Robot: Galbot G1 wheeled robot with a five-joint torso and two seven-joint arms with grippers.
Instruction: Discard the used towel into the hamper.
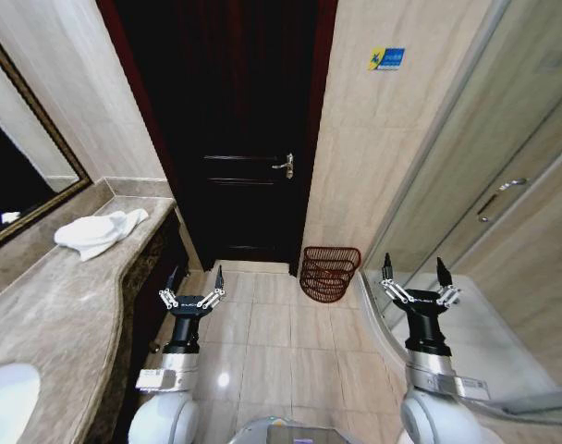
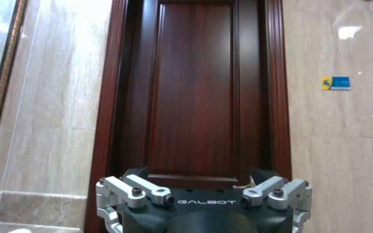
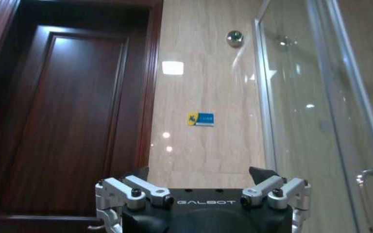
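- You are facing a tall dark reddish-brown wooden door (image 1: 239, 129) that is standing closed straight ahead, with a metal lever handle (image 1: 283, 166) on its right edge.
- To the robot's right, a glass shower enclosure (image 1: 503, 185) is running along the wall, its curved base reaching down beside the right arm.
- To the robot's left, a long beige marble counter (image 1: 68, 296) is stretching toward the door under a dark-framed mirror (image 1: 22, 176), with a white basin (image 1: 6, 398) sitting at its near end.
- The used towel, a crumpled white cloth (image 1: 98, 230), is lying on the far part of that counter, well apart from both grippers.
- The hamper, a small dark reddish-brown wire basket (image 1: 330, 272), is standing on the tiled floor against the beige wall just right of the door, between the two arms and farther off than both.
- Your left gripper (image 1: 194, 286) is hovering over the floor beside the counter's front edge, its jaws spread wide and holding nothing.
- Your right gripper (image 1: 415, 281) is hovering near the shower's curved base, jaws likewise wide apart and empty.
- A small blue and yellow sticker (image 1: 386, 58) is showing high on the beige wall above the hamper.
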